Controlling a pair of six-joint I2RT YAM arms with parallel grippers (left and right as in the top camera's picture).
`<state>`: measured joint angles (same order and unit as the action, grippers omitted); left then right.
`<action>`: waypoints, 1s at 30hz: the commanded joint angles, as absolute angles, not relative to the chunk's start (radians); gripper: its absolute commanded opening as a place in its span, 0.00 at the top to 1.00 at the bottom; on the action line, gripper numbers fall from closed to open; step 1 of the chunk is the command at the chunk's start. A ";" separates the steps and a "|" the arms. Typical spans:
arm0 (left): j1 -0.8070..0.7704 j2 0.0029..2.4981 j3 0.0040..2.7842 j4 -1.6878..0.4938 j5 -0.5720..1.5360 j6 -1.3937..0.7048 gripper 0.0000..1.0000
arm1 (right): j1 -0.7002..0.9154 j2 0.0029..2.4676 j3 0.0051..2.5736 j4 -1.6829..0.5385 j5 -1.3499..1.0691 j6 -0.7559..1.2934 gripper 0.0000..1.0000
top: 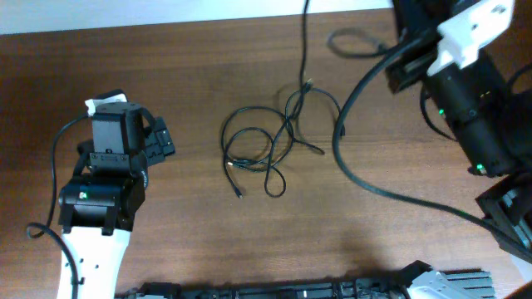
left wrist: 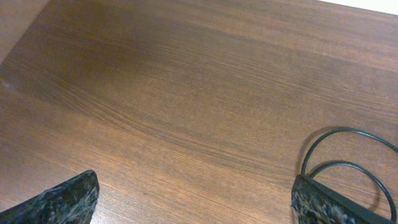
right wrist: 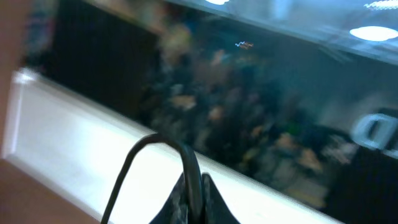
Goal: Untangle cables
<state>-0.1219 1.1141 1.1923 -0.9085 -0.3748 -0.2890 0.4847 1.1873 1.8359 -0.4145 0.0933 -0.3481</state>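
Note:
The cables lie as a loose tangle of thin black loops in the middle of the table. One strand runs from the tangle up to the far edge of the overhead view. My right gripper is shut on a black cable and is raised high, facing the room; its fingers do not show in the overhead view. My left gripper is wide open and empty, well above bare wood at the left. A black cable loop lies by its right finger.
The right arm fills the far right corner. Its thick black wire sweeps across the table right of the tangle. A dark rail runs along the front edge. A bright ledge and dark blurred background show behind the right gripper.

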 commanded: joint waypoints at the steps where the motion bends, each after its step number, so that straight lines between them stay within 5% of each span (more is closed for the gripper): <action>1: -0.117 1.102 1.196 -0.908 -0.382 -0.303 0.01 | 0.482 1.168 1.843 -0.290 0.241 -0.359 0.96; 6: -0.117 1.102 1.196 -0.907 -0.382 -0.303 0.01 | 0.482 1.152 1.843 -0.063 0.241 -0.359 0.96; 9: -0.117 1.102 1.196 -0.908 -0.382 -0.302 0.01 | 0.482 1.248 1.843 -0.444 0.241 -0.358 0.96; 11: -0.117 1.102 1.196 -0.908 -0.382 -0.302 0.01 | 0.500 1.375 1.843 -0.928 0.141 -0.358 0.96; 15: -0.117 1.102 1.196 -0.908 -0.382 -0.302 0.01 | 0.537 1.456 1.843 -1.200 -0.212 -0.359 0.96; 24: -0.117 1.102 1.196 -0.908 -0.382 -0.302 0.01 | 0.537 1.325 1.843 -1.184 -0.230 -0.358 0.96; 30: -0.117 1.102 1.196 -0.908 -0.382 -0.302 0.01 | 0.537 1.068 1.843 -0.904 -0.224 -0.358 0.96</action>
